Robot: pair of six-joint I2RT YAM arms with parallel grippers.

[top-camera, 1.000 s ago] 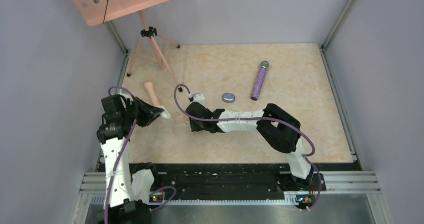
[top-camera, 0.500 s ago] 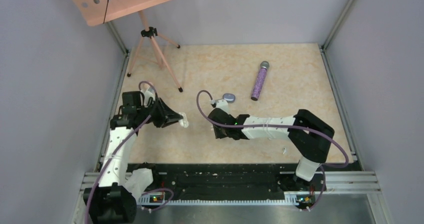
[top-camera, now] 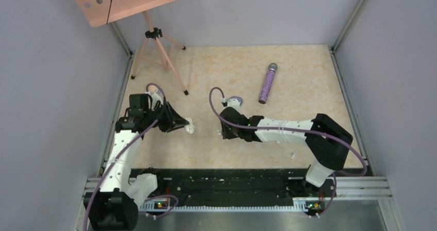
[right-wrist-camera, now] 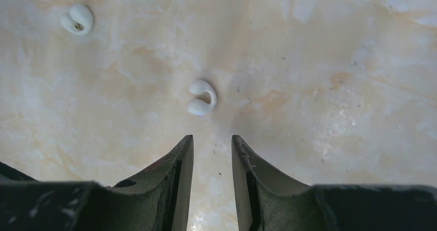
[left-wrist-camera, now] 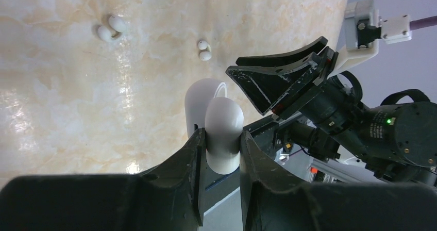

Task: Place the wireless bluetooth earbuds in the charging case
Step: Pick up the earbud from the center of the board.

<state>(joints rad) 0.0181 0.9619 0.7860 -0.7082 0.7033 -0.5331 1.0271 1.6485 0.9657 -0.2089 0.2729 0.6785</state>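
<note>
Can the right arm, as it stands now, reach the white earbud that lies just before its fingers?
Probably yes. The right gripper is open and empty, and the white earbud lies on bare table just ahead of its jaws, nothing between. The left gripper holds the charging case off to one side.

No words, nos. or brand names can be read in any view. Any tiny marks there may be are too small & blurry to make out.
</note>
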